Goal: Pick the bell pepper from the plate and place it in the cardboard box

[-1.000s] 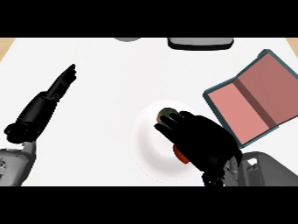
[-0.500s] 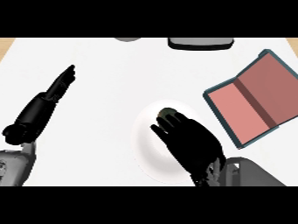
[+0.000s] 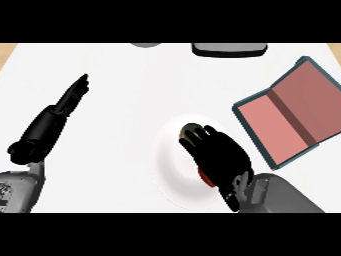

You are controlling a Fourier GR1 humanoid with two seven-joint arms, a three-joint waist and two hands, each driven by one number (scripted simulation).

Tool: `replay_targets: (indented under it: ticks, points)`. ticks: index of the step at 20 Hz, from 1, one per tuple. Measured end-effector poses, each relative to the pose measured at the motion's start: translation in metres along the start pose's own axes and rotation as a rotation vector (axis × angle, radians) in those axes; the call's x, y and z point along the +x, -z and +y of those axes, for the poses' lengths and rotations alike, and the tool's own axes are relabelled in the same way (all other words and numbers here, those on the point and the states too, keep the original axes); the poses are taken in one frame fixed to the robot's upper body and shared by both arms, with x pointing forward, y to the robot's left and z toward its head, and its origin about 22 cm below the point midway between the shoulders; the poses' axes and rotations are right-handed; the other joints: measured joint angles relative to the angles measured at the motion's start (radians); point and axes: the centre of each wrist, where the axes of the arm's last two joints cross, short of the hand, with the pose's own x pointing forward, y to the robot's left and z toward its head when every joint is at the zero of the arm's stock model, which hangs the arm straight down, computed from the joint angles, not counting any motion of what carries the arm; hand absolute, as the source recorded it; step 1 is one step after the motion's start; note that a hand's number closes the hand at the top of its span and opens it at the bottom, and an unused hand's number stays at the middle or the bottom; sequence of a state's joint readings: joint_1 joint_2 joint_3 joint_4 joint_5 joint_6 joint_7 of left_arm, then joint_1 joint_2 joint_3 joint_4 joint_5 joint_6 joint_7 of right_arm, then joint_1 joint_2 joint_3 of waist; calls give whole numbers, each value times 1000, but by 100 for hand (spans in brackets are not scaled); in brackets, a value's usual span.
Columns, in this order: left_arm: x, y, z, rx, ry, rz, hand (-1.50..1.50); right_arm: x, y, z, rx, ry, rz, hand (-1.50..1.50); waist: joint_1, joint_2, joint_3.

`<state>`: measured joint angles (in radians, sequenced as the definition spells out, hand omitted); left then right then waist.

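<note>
**Closing on the pepper over the plate**

Your right hand point(image 3: 216, 156) is hanging over the white plate point(image 3: 167, 172) in the lower middle of the frame, its fingers curling down over the bell pepper point(image 3: 205, 178). Only a red sliver of the pepper is showing under the palm, and a small dull patch at the fingertips may be its stem end, so you cannot tell for sure that the fingers are gripping it rather than just lying on it.

To do this step well, you are wanting the thumb and fingers on opposite sides of the pepper before you lift. Raise it straight up, clear of the plate's rim, so the plate is not dragging along. Then carry it up and to the right, towards the cardboard box point(image 3: 300, 111), which is lying open at the right of the frame, just beside the plate, showing a pinkish inside.

Your left hand point(image 3: 68, 100) is resting at the left of the frame on the white bench point(image 3: 129, 90), fingers straight, holding nothing.

No brand, label or writing is readable anywhere.
</note>
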<state>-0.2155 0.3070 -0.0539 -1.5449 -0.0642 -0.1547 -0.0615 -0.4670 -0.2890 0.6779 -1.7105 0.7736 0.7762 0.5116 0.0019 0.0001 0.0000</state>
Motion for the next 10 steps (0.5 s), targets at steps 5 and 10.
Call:
replay_targets:
  ticks: [5, 10]
  points:
    - [6, 0, 5, -2, 5, -6, 0, 0, 16, 17, 18, 16, -19, -150, 1, 0, 0]
    - [0, -1, 5, 3, 7, 2, 0, -4, 24, 24, 25, 14, -8, -150, 0, 0, 0]
